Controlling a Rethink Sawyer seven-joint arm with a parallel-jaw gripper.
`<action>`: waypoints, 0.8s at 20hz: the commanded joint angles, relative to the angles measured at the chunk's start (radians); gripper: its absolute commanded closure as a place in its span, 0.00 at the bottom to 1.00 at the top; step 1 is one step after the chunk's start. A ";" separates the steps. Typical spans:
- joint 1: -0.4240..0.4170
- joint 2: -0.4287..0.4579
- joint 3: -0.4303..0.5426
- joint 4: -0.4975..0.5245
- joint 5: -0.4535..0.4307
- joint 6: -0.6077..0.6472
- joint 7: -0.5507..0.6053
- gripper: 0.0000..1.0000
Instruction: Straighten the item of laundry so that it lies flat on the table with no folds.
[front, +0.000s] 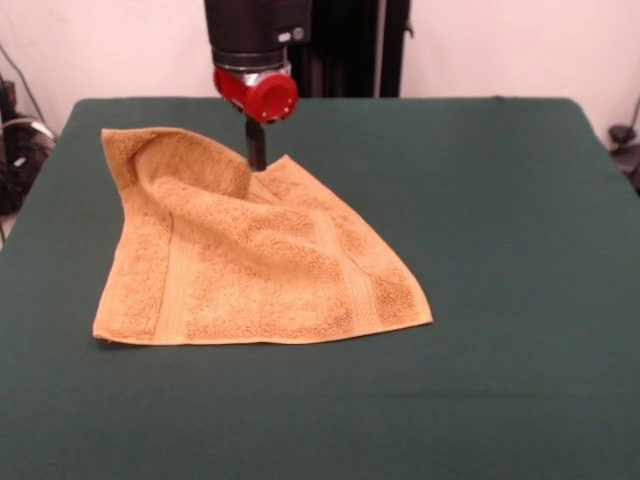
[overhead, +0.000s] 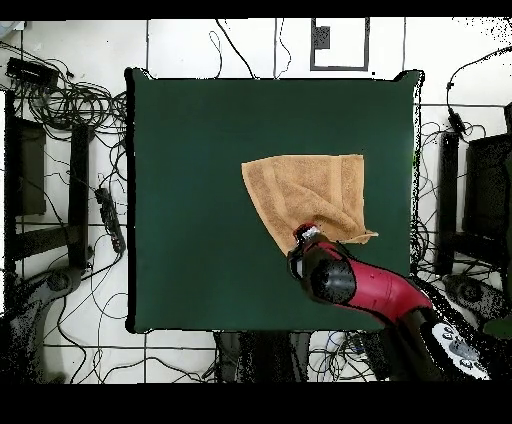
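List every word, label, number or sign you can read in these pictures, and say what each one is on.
None can be read.
The towel, the table and the red and black arm show no legible lettering in either view.
The framed shape on the floor in the overhead view is too small to read.

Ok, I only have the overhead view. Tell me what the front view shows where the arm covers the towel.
Observer: The gripper meets the towel at its far edge, and the cloth rises up to it there.
Operator: Report any folds.
Observer: One side edge curls up and over by the other far corner.
Operator: Now the near edge.
Observer: It lies down on the table.
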 joint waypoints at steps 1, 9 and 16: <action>0.038 0.003 0.043 0.083 0.012 -0.021 0.095 1.00; 0.067 0.046 0.057 0.067 0.044 -0.067 0.134 1.00; 0.074 0.080 0.050 0.056 0.048 -0.115 0.149 1.00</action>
